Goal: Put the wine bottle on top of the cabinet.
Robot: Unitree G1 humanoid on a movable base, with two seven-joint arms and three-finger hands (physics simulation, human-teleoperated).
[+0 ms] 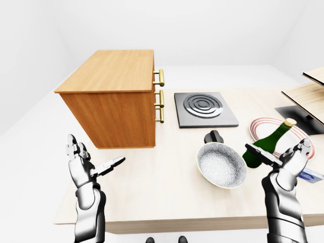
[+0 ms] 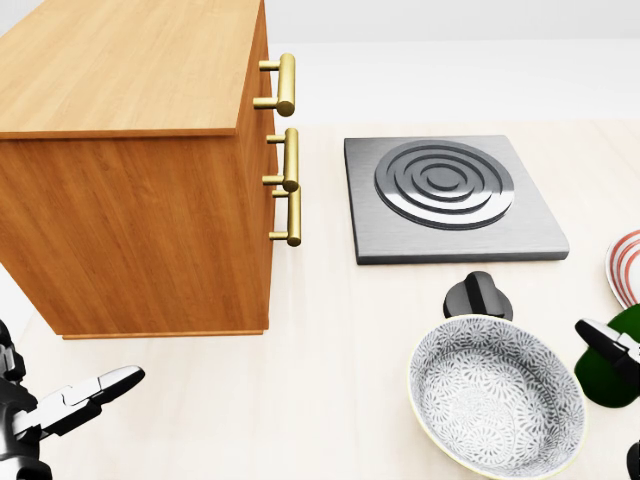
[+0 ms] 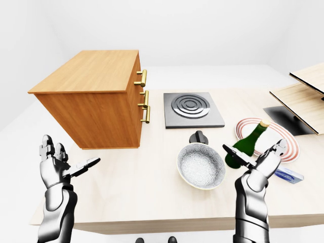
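Note:
A green wine bottle (image 1: 267, 143) with a gold cap stands upright in front of a red-striped plate (image 1: 304, 135) at the right of the table. My right hand (image 1: 283, 158) is open just below and beside the bottle, fingers spread, not closed round it. My left hand (image 1: 86, 164) is open and empty at the lower left, below the wooden cabinet (image 1: 114, 96). The cabinet stands at the upper left with its brass handles (image 1: 160, 98) facing right; its flat top (image 1: 111, 68) is bare.
A speckled bowl (image 1: 221, 164) sits left of the bottle, with a black knob (image 1: 214, 136) above it. A grey hob plate (image 1: 204, 108) lies right of the cabinet. Wooden shelves (image 1: 311, 93) stand at the far right. A small blue-white packet (image 1: 310, 175) lies by my right hand.

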